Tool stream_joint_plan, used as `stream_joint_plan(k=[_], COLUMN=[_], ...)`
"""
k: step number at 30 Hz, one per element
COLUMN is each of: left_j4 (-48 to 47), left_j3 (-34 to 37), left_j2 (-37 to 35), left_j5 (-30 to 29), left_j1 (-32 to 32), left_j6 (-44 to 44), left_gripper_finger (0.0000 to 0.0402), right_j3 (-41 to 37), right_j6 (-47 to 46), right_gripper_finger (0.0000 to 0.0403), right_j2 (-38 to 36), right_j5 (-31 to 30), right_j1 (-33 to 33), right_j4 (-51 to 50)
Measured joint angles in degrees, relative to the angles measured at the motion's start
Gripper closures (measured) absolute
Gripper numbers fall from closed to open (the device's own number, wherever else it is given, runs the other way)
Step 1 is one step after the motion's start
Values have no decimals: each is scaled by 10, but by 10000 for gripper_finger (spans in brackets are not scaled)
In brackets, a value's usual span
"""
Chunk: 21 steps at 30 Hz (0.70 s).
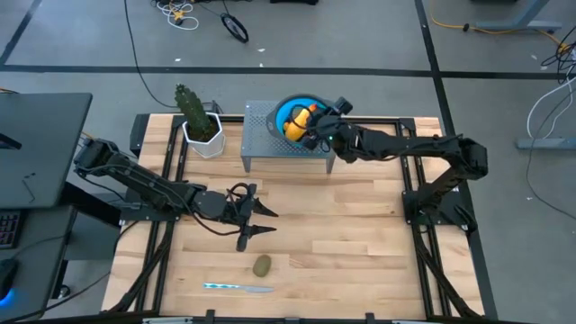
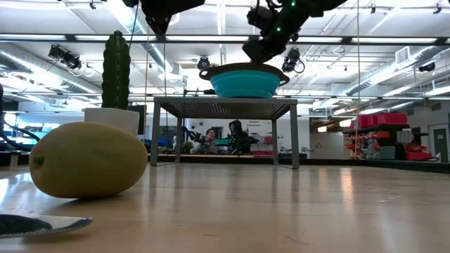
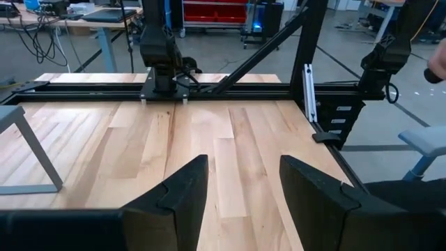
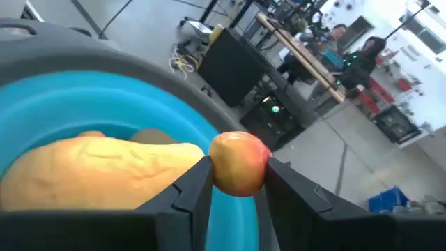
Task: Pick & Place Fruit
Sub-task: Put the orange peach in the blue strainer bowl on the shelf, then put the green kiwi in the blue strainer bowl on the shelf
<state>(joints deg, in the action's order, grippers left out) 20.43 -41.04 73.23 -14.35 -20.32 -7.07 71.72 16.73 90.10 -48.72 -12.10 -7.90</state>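
A blue bowl (image 1: 286, 110) sits on a grey perforated stand (image 1: 270, 144) at the table's far middle. Inside it lies a yellow-orange oblong fruit (image 4: 104, 164). My right gripper (image 4: 239, 187) hovers over the bowl's rim (image 4: 139, 94), shut on a small orange-red fruit. It also shows in the low view, my right gripper (image 2: 261, 43) above the bowl (image 2: 245, 81). An olive-green oval fruit (image 1: 262, 265) rests on the table near the front. My left gripper (image 1: 263, 221) hangs open above the table's left middle, holding nothing. My right gripper pinches the small orange-red fruit by its two opposite sides (image 4: 239, 164) between its two fingers. The fingers reach in from the table's right, slanting slightly downward. The fruit is lifted clear, above the bowl's rim, beside the yellow-orange fruit.
A green cactus in a white pot (image 1: 200, 121) stands left of the stand. A thin silver-and-blue knife (image 1: 238, 288) lies near the front edge, close to the olive-green fruit. Bare wood lies between the stand and the front. People sit in the room behind (image 2: 211, 137).
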Motion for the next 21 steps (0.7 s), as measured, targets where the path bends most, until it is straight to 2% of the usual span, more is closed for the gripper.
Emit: stream_joint_plan(k=[3,6,13,19,21], left_j4=[0,0,0,-1,-4], left_j3=[0,0,0,0,0], left_j2=[0,0,0,0,0], left_j5=[0,0,-1,-2,-2], left_j1=[0,0,0,0,0], left_j6=[0,0,0,-1,-1], left_gripper_finger=[214,214,214,214,214], right_j3=[0,0,0,0,0], right_j6=[-34,-64,-79,-99,-118], right_gripper_finger=[271,248,190,179,179], right_j2=[-6,-15,-37,-56,-69], right_j5=[39,79,71,107,151], right_j1=[-9,-17,-20,-13,-4], right_j4=[-22,-41,-66,-86,-98])
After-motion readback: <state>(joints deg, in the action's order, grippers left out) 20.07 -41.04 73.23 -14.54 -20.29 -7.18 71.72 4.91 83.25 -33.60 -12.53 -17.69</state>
